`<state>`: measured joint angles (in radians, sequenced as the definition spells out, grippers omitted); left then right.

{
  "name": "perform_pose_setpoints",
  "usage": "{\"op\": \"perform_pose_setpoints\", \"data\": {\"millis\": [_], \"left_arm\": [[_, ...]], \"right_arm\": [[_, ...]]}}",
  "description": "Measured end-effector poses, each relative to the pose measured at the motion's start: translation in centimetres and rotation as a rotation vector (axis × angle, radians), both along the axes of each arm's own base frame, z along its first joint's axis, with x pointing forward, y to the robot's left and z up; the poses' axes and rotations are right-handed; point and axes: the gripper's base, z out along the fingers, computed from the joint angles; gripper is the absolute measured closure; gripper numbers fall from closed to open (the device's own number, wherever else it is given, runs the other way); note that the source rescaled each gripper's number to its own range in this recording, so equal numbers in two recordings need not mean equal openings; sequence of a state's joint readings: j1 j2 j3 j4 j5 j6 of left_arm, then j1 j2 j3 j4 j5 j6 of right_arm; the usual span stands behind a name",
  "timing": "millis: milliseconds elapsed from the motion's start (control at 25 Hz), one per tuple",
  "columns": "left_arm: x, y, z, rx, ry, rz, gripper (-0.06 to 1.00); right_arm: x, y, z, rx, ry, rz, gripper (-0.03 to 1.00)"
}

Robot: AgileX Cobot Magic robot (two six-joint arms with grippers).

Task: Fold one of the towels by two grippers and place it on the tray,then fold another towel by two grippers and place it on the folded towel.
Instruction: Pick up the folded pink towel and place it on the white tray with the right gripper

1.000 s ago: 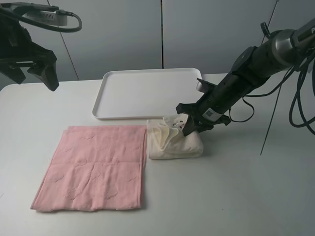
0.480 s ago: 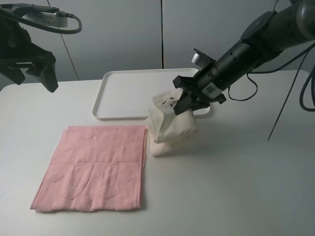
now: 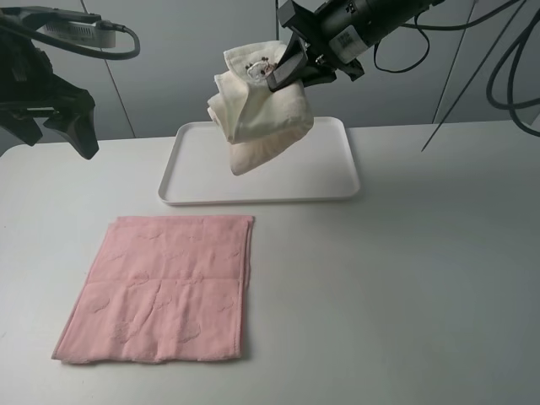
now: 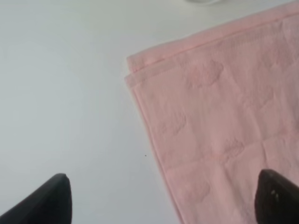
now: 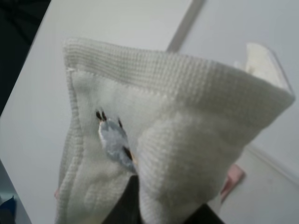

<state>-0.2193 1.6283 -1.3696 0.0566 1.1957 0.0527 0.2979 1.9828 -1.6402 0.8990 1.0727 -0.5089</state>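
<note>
Our right fingers [image 3: 281, 74] pinch the folded cream cloth towel [image 3: 263, 118], now lifted from the surface [image 3: 405, 278] to above the flat white plastic tray [image 3: 331, 173], ready for lowering; our left fingers [image 4: 52, 200] hang wide open, empty.

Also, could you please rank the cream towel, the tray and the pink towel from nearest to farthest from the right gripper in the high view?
1. cream towel: clamped in the right gripper, held aloft.
2. tray: at the back, below the gripper.
3. pink towel: lying flat, front left.
</note>
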Motion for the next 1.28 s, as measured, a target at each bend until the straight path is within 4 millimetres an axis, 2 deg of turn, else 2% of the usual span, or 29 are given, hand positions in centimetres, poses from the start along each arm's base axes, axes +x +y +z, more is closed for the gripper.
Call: {"op": "perform_pose_setpoints", "data": {"millis": [240, 600, 920, 1040, 1280], "left_arm": [[0.1, 0.0, 0.0, -0.003, -0.016, -0.003, -0.05], [0.2, -0.1, 0.0, -0.012, -0.024, -0.002, -0.05], [0.2, -0.3, 0.0, -0.036, -0.022, 0.001, -0.05], [0.2, -0.3, 0.0, -0.038, -0.021, -0.005, -0.05], [0.1, -0.5, 0.0, -0.056, -0.017, -0.014, -0.05]], "right_arm": [[3.6, 1.4, -3.0, 0.033, 0.072, 0.000, 0.86], [8.5, 3.1, -6.7, 0.084, 0.067, -0.027, 0.86], [10.4, 2.6, -12.8, -0.061, 0.044, -0.078, 0.86], [10.8, 2.3, -13.8, -0.109, 0.020, -0.114, 0.86], [11.9, 1.8, -13.8, -0.145, -0.055, -0.218, 0.86]]}}
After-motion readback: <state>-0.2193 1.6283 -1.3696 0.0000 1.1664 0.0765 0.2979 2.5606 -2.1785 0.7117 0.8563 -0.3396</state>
